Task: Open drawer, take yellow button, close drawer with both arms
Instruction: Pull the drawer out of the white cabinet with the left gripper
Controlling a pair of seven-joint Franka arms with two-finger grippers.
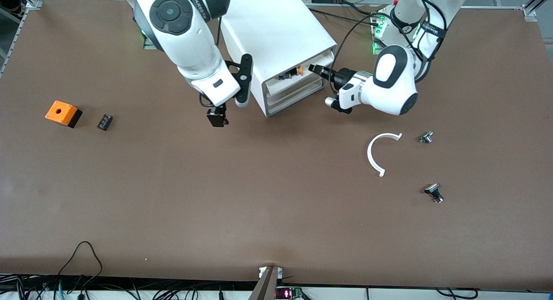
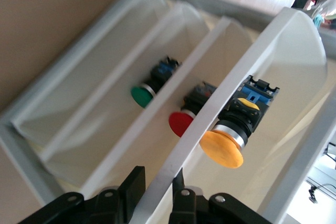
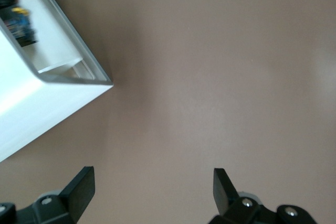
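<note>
- So, the drawer (image 1: 302, 75) is the top one in the white cabinet (image 1: 276, 36), and it sits pulled out a bit toward the left arm's end of the table.
- The button (image 2: 223, 148) lies inside that drawer, orange cap facing the drawer's side; in the front view you can just spot it as an orange dot (image 1: 299, 70) in the gap.
- Left gripper (image 2: 157, 187) is closing on the drawer's front wall, one finger (image 2: 131, 184) outside and one inside, right by the button.
- The two drawers below show up in the left wrist view too, with a red button (image 2: 181, 123) and a green button (image 2: 142, 96) in them.
- Right gripper (image 1: 217, 117) hangs over bare table (image 1: 259, 196) just beside the cabinet, fingers spread wide with nothing between them.
- Further out: an orange box (image 1: 62, 113) and a small black part (image 1: 105, 122) toward the right arm's end, and a white curved strip (image 1: 376, 155) plus two small metal parts (image 1: 426, 138) (image 1: 434, 192) toward the left arm's end.
</note>
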